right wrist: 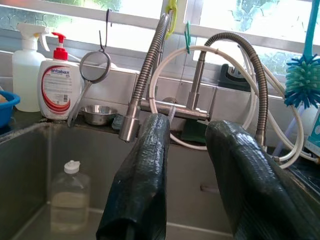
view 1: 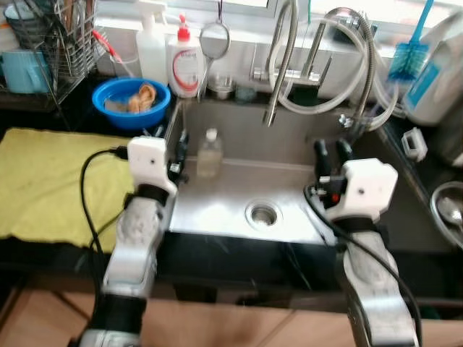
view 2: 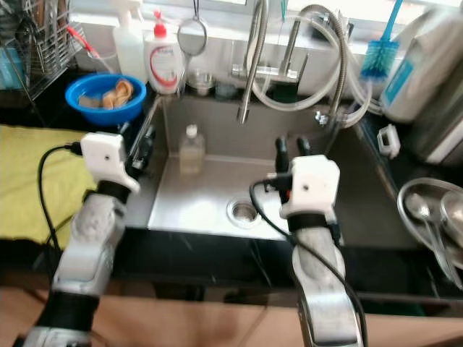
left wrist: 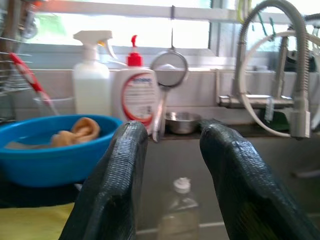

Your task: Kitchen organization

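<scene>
both arms reach forward over the sink, left tool and right tool parted and unladen, clear bottle upright inside near the left wall.

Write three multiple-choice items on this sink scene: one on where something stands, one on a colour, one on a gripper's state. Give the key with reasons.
1. Where does the small clear plastic bottle with the white cap stand?
A. On the yellow cloth
B. Inside the steel sink basin
C. In the blue bowl

2. What colour is the round plastic bowl on the counter left of the sink?
A. Blue
B. Red
C. White

3. How are the fingers of the left gripper?
A. Shut on the bottle
B. Shut on a spoon
C. Open, holding nothing

Key: 1 B, the bottle stands upright on the basin floor near its left wall. 2 A, the bowl is bright blue in both eye views. 3 C, the left wrist view shows a gap between the two black fingers, with the bottle beyond them.
</scene>
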Available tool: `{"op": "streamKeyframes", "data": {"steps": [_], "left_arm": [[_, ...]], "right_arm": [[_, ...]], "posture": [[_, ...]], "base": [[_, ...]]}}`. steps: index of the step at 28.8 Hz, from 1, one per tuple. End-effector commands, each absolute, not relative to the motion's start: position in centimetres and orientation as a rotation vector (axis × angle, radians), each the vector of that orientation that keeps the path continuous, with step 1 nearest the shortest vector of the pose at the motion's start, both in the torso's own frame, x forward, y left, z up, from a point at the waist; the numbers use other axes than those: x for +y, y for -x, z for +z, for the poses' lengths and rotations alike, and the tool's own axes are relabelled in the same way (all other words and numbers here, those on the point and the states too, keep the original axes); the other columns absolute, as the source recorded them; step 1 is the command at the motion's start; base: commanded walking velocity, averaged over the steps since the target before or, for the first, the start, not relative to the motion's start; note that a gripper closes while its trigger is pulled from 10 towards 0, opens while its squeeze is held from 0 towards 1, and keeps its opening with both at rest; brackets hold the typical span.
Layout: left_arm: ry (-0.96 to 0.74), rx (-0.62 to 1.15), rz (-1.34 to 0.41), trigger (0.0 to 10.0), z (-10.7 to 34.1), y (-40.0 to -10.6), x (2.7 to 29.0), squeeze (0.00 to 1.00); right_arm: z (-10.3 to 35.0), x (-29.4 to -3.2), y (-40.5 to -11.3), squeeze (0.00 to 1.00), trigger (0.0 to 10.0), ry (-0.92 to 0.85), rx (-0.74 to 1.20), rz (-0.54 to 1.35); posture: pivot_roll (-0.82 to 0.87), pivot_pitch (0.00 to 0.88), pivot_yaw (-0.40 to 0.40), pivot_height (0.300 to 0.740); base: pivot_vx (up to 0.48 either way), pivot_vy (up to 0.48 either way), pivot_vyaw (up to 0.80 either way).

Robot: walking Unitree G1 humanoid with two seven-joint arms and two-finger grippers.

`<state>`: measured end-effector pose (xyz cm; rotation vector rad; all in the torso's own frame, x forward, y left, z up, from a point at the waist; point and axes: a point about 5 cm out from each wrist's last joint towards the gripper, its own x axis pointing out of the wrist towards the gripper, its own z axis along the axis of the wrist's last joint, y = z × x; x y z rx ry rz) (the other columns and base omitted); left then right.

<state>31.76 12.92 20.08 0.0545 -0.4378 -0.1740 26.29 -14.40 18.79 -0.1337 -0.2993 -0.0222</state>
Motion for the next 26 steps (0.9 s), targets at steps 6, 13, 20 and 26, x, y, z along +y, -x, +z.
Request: {"op": "streamKeyframes", "data": {"steps": [6,13,20,26], "left_arm": [[-0.087,-0.461,-0.173,10.0,20.71,-31.71,12.97,0.0],[-0.105,-0.465,-0.188,10.0,20.64,-31.54,12.74,0.0],[-0.11,-0.485,-0.204,10.0,20.81,-31.37,12.49,0.0],[-0.111,-0.48,-0.204,10.0,20.66,-31.34,12.44,0.0]], "right_arm": [[18.83,-14.48,-26.23,0.0,10.0,0.133,-0.286,-0.038],[18.83,-14.6,-26.02,0.0,10.0,0.13,-0.301,-0.045],[19.01,-14.53,-26.14,0.0,10.0,0.124,-0.311,-0.046],[18.95,-14.56,-26.14,0.0,10.0,0.122,-0.309,-0.047]], "posture": [[0.02,0.0,-0.056,0.74],[0.02,0.0,-0.052,0.74],[0.02,0.0,-0.05,0.74],[0.02,0.0,-0.051,0.74]], "base": [[0.0,0.0,-0.07],[0.0,-0.04,-0.19],[-0.078,0.0,0.0],[0.0,0.0,0.0]]}}
